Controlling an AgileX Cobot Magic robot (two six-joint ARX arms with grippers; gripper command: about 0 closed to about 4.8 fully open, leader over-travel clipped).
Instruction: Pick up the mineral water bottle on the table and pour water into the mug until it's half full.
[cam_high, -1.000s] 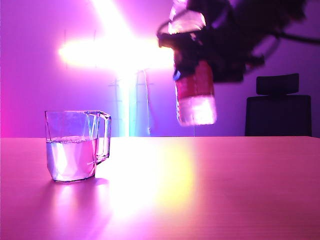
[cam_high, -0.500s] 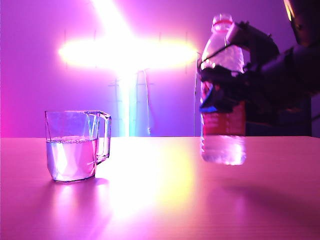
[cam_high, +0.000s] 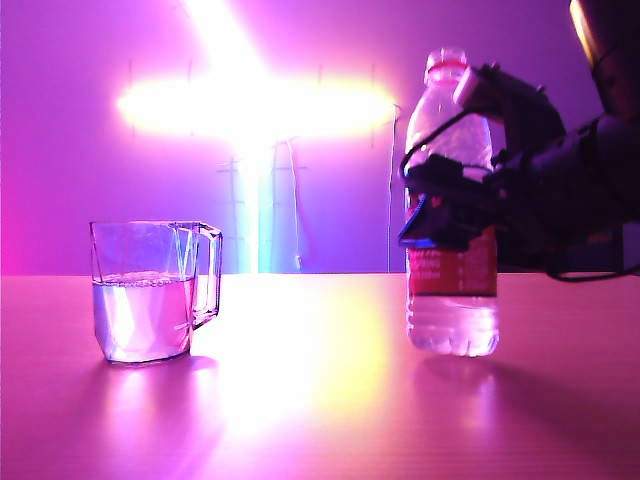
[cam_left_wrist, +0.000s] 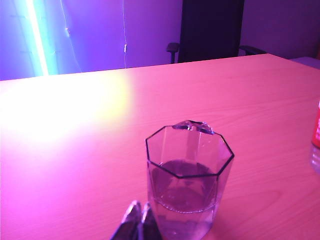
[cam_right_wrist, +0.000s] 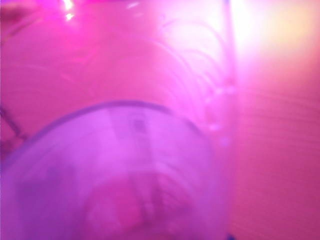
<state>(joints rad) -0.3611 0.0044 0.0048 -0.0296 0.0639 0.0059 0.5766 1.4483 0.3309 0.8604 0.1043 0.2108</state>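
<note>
The mineral water bottle (cam_high: 452, 215) stands upright on the bench (cam_high: 320, 400), toward its right side, well apart from the mug (cam_high: 152, 290), which sits toward the left with its handle facing the bottle. Water (cam_high: 143, 318) fills the mug to roughly half. The right gripper (cam_high: 440, 205) wraps the bottle's middle, over the upper part of the red label; its jaws are around the bottle, but whether they pinch it or have slackened I cannot tell. The right wrist view is a blur of bottle plastic. The left gripper (cam_left_wrist: 137, 222) sits just beside the mug, its jaws pressed together on nothing
</note>
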